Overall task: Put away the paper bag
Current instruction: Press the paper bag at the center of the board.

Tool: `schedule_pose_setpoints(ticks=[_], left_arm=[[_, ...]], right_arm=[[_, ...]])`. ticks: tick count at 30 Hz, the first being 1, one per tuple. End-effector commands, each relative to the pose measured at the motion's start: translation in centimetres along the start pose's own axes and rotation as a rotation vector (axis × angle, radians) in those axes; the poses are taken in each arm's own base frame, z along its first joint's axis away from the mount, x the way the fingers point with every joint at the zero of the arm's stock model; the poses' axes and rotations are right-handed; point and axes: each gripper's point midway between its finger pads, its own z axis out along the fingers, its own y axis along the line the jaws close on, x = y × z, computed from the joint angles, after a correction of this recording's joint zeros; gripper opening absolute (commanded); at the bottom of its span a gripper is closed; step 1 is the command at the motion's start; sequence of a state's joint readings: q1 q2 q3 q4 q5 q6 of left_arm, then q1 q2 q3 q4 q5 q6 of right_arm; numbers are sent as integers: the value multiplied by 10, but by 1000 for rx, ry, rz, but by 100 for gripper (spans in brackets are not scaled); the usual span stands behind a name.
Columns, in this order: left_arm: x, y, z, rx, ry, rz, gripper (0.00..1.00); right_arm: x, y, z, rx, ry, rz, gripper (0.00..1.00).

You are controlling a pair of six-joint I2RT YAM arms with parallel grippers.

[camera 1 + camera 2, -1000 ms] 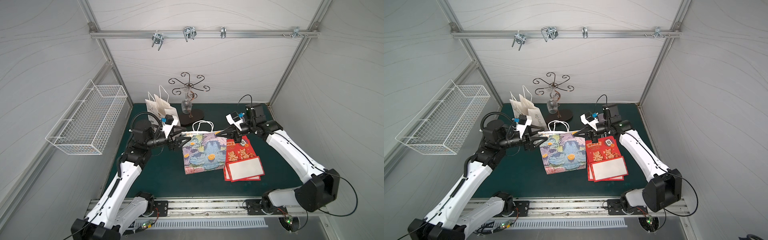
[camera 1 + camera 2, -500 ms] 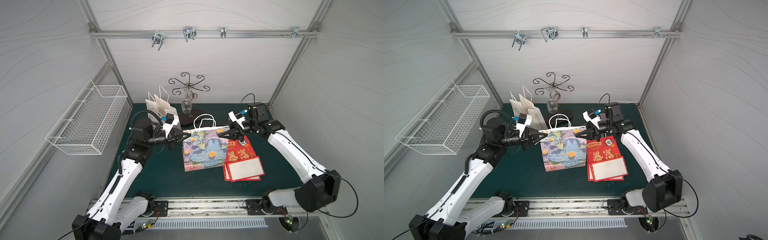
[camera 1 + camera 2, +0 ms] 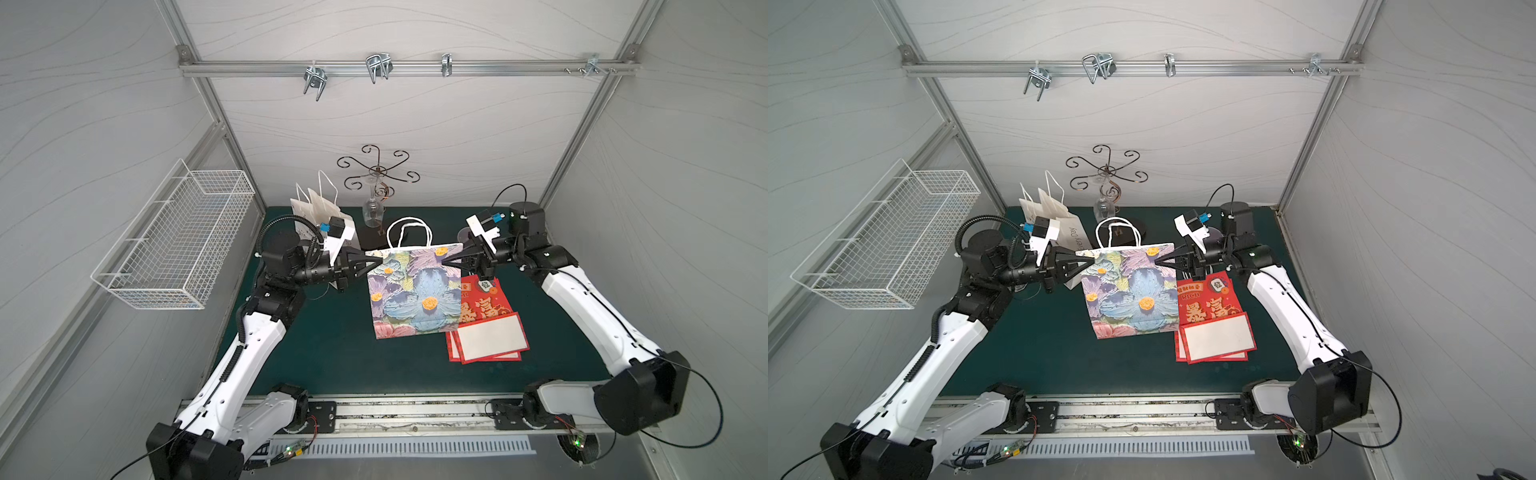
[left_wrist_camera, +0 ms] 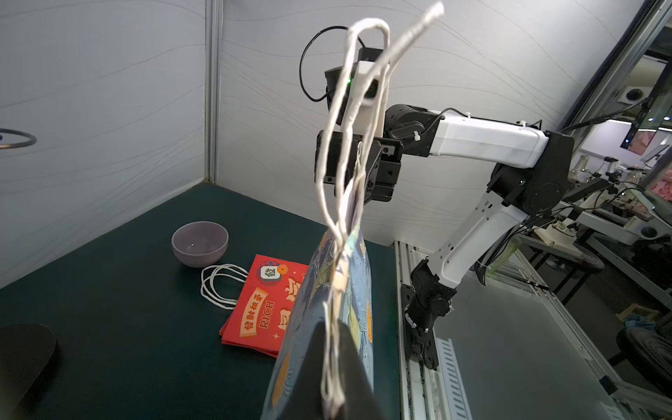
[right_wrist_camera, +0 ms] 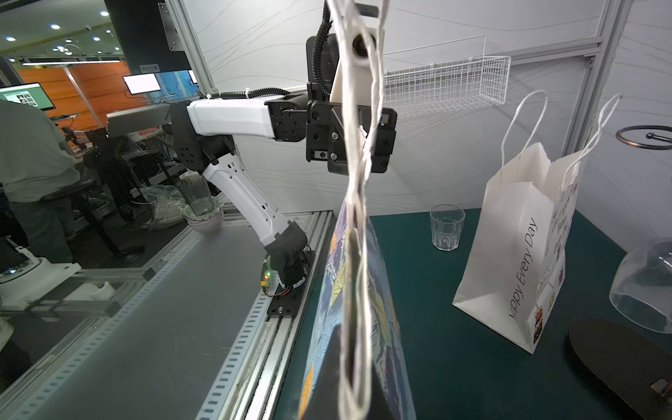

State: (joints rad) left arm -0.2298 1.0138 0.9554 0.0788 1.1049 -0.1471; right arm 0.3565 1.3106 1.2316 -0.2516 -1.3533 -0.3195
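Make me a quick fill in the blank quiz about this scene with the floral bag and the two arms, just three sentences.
1. The left end effector and right end effector each pinch a top ___ of the floral bag.
2. The red bags lie ___ on the green mat.
3. The white bag stands upright, printed "Every ___".

Missing words: corner; flat; Day.

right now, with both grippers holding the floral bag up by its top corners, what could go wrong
The floral paper bag hangs only from its two top corners, pinched by the left gripper and right gripper; pulling apart could tear the paper or slip a corner. Its loose white handles stand near the wine glass behind and might snag it. Its lower corner overlaps the red paper bags from above and may drag them.
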Motion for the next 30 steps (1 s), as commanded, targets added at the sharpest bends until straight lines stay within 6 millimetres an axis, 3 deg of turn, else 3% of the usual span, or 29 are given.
schedule_pose_setpoints(ticks=[1, 4, 10, 12, 16, 18, 19, 21, 25, 27, 30], left_arm=[[-15, 2, -4, -54, -49, 12, 56], [-10, 0, -5, -46, -60, -14, 66], [-4, 1, -2, -25, -60, -44, 63], [-1, -1, -2, -24, -55, -28, 53], [4, -4, -4, -24, -45, -3, 12], [4, -5, -5, -30, -44, 6, 0], [6, -4, -5, -36, -41, 7, 0], [8, -4, -6, -45, -37, 7, 5], [16, -1, -6, -58, -27, -20, 52], [22, 0, -5, -54, -17, -43, 60], [32, 0, -4, -39, -1, -70, 60]], right_arm=[[-19, 6, -2, -45, -28, -44, 0], [-24, 6, -3, -46, -33, -52, 0], [-31, -3, -2, -32, -42, -33, 0], [-32, -6, -2, -20, -45, -34, 0], [-31, -13, -1, 0, -54, -7, 0], [-31, -15, -1, 9, -59, 1, 0], [-31, -15, -1, 12, -59, 6, 0], [-31, -15, 0, 12, -58, 9, 0], [-34, -12, 0, 16, -59, 4, 0], [-35, -11, 1, 18, -59, -1, 0], [-35, -11, 2, 22, -59, 0, 0]])
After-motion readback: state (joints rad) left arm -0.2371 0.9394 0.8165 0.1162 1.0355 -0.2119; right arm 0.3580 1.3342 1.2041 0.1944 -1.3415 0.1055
